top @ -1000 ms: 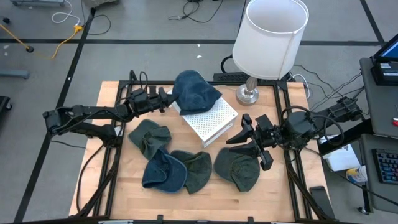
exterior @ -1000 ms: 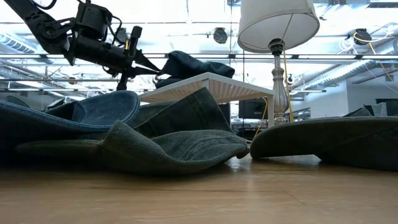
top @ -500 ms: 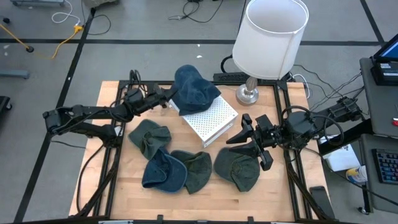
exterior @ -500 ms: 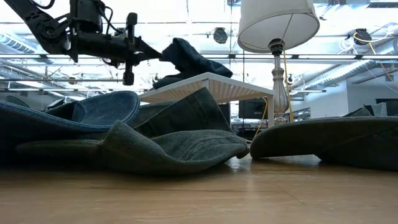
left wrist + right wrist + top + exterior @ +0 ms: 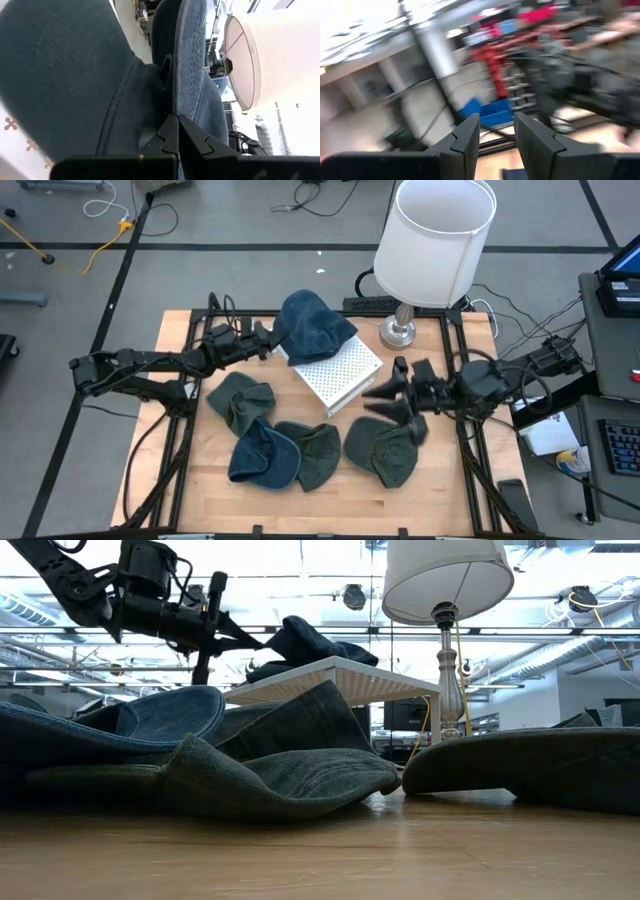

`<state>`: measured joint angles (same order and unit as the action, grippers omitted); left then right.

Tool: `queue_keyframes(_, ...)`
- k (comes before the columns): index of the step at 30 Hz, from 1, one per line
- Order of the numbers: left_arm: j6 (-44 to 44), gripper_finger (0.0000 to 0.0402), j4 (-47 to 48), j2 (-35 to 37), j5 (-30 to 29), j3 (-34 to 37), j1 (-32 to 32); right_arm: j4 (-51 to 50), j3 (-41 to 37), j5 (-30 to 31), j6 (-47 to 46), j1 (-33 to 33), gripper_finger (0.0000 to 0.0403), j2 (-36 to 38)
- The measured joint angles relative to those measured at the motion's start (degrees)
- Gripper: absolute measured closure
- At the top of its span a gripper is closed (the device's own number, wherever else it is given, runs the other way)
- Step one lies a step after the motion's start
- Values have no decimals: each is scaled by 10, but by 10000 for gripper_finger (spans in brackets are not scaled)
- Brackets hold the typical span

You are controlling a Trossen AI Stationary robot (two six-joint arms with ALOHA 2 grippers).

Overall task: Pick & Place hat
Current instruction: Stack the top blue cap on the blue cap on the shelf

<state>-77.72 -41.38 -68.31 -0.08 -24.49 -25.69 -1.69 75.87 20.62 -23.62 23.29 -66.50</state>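
High view: the left gripper (image 5: 268, 340) reaches in from the left and is closed on the edge of the blue hat (image 5: 312, 325), which rests on the far end of the white perforated box (image 5: 338, 372) near the middle of the wooden tabletop (image 5: 180, 470). Left wrist view confirms the pinch: the two dark fingers (image 5: 172, 135) meet on a fold of the blue denim hat (image 5: 100, 75), with the white lampshade (image 5: 260, 60) beyond it. From the low view the left gripper (image 5: 245, 640) hangs above the box top (image 5: 340, 675), with the hat (image 5: 305, 643) bunched up at its tip and draping down onto the box.

The right gripper (image 5: 385, 402) sits on the right side of the tabletop, just beside the box's near corner and above a dark green hat (image 5: 385, 452). Its fingers stand parted; in the right wrist view the two fingers (image 5: 467, 137) show a clear gap between them and hold nothing.

Three more hats lie on the tabletop in front of the box: a green one (image 5: 240, 400) to the left, a blue one (image 5: 262, 458) nearer the front edge, and another green one (image 5: 318, 452) touching it. A lamp (image 5: 437, 240) with a silver base (image 5: 398, 332) stands at the far edge, right of the blue hat.
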Motion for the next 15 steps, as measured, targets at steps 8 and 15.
queue_keyframes(8,-3,401,0,0,0,0,0,-40,0,172,-148,-31,238,-16)
queue_keyframes(15,-9,401,-8,0,1,0,0,-32,0,168,6,-32,190,-121)
